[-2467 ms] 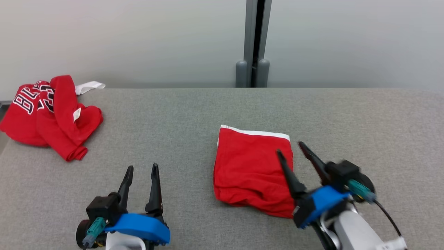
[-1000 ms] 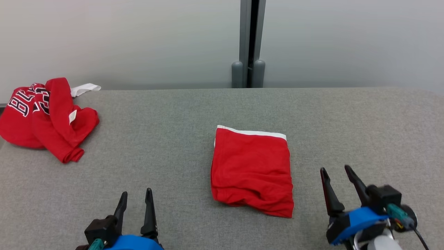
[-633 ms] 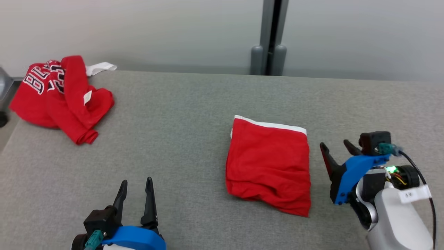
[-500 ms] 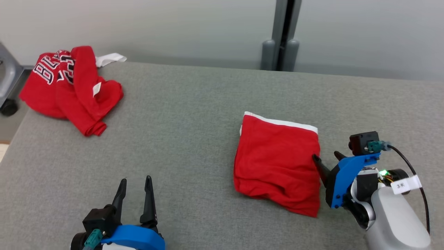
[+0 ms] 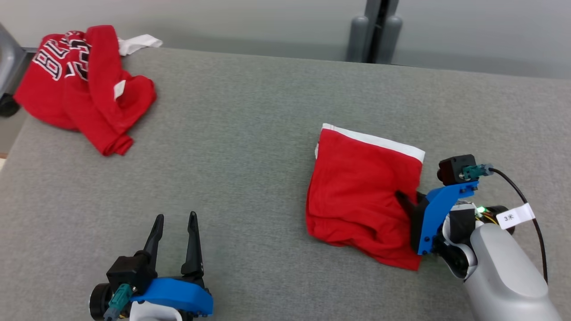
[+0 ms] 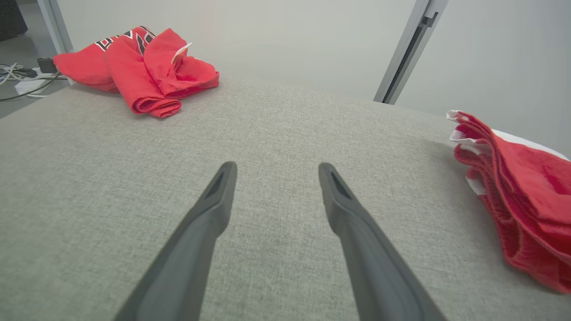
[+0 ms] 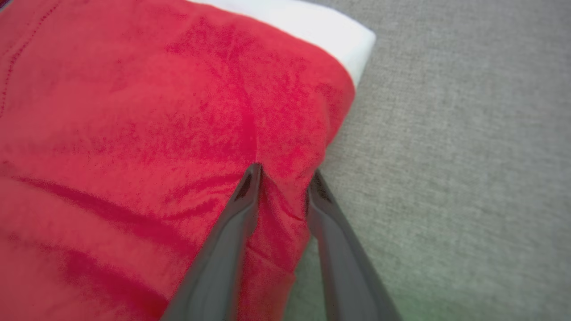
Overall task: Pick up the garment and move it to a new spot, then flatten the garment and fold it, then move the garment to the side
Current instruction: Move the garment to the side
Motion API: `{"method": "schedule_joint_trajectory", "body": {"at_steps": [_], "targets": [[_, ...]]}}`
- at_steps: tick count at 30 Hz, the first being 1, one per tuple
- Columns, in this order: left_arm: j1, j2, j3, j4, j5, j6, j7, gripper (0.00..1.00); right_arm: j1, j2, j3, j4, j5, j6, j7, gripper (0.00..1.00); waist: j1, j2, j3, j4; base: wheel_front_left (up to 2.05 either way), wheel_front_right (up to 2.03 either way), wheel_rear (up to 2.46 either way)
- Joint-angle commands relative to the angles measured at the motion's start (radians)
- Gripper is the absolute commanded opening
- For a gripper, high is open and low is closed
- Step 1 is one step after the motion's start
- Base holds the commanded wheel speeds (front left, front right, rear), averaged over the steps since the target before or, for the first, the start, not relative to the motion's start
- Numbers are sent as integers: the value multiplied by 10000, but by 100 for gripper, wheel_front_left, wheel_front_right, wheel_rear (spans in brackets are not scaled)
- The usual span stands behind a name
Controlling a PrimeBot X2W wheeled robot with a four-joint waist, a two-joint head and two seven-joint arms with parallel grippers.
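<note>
Through the head view I saw the folded red garment [image 5: 361, 200] lying right of centre on the grey fabric table [image 5: 232, 133], its white band [image 5: 374, 140] along the edge farthest from me and its lower edge rumpled. The right gripper [image 5: 408, 200] had come in from the lower right of the frame and sat at the garment's right edge. In the right wrist view its two dark fingers [image 7: 252, 187] had drawn close together on a ridge of red cloth: one lay on top of the garment, the other at its edge beside the bare table, and cloth filled the gap between them, puckered at the tips. The left gripper [image 5: 176, 217] sat at the lower left of the frame, well apart from the garment, fingers spread with nothing but grey table showing between them in its own wrist view [image 6: 276, 167]. A crumpled red jersey [image 5: 76, 84] with white lettering lay at the upper left corner of the table. A grey post [image 5: 377, 31] stood behind the table at the upper right.
</note>
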Motion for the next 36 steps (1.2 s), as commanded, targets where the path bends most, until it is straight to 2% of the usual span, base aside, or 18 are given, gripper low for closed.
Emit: {"method": "schedule_joint_trajectory", "body": {"at_steps": [1,5,10,17,21,24,28,36], "targets": [[-184,9,-45,-72,60,-38,-28,100,-106,-73,109,47,55,1,-108,0,-1,0,16,-132,0,0,0],[-242,60,-82,-320,170,-54,-26,100,-380,-371,467,-199,186,-7,-602,0,-1,0,150,-773,0,0,0],[-334,197,-141,-699,301,-50,-20,100,-604,-791,795,-652,334,-1,-940,0,-1,0,396,-2034,0,0,0],[-597,426,-434,-1304,505,-120,323,100,-518,-1410,426,-1162,478,-1,-1174,0,-1,0,919,-3900,0,0,0],[-739,575,-616,-1676,624,-158,645,100,-295,-1591,65,-1339,414,1,-1288,0,-1,0,1209,-4605,0,0,0],[-821,656,-723,-1906,681,-165,851,100,-308,-1653,-149,-1343,412,1,-1292,0,-1,0,1387,-4835,0,0,0],[-869,780,-765,-2153,703,-183,1034,100,-649,-1773,-458,-1177,328,-1,-1208,0,-1,0,1602,-4780,0,0,0],[-913,993,-749,-2512,745,-60,1268,100,-1692,-2618,-1502,-335,-108,-1,-945,0,-1,0,2150,-3764,0,0,0]]}}
